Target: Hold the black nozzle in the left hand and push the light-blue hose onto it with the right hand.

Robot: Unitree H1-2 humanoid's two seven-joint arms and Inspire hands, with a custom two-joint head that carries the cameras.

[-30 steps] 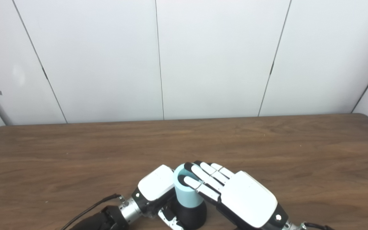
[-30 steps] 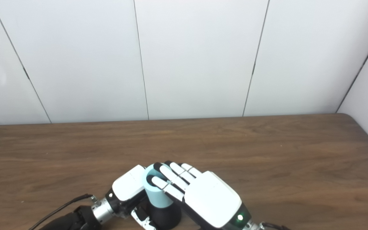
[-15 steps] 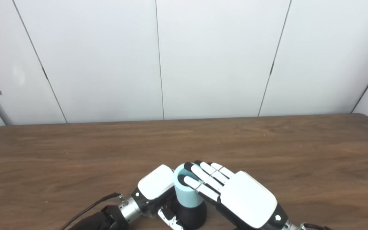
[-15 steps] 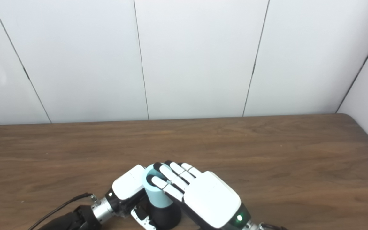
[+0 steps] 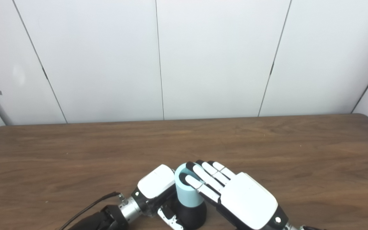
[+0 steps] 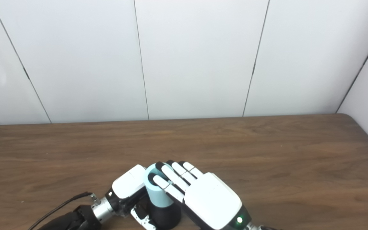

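With your left hand (image 5: 158, 188) wrapped round the black nozzle (image 5: 192, 214) and your flat, open right hand (image 5: 235, 195) pressing the light-blue hose (image 5: 187, 191), off-centre pressure may tilt it.

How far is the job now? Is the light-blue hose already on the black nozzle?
Done, it seems: the light-blue hose stands upright on the black nozzle, no gap showing.

In hand: the left hand is closed around the nozzle; the right hand lies over the hose with its fingers flat on the rim.

Left: perhaps a last push; how deep the hose sits cannot be seen.
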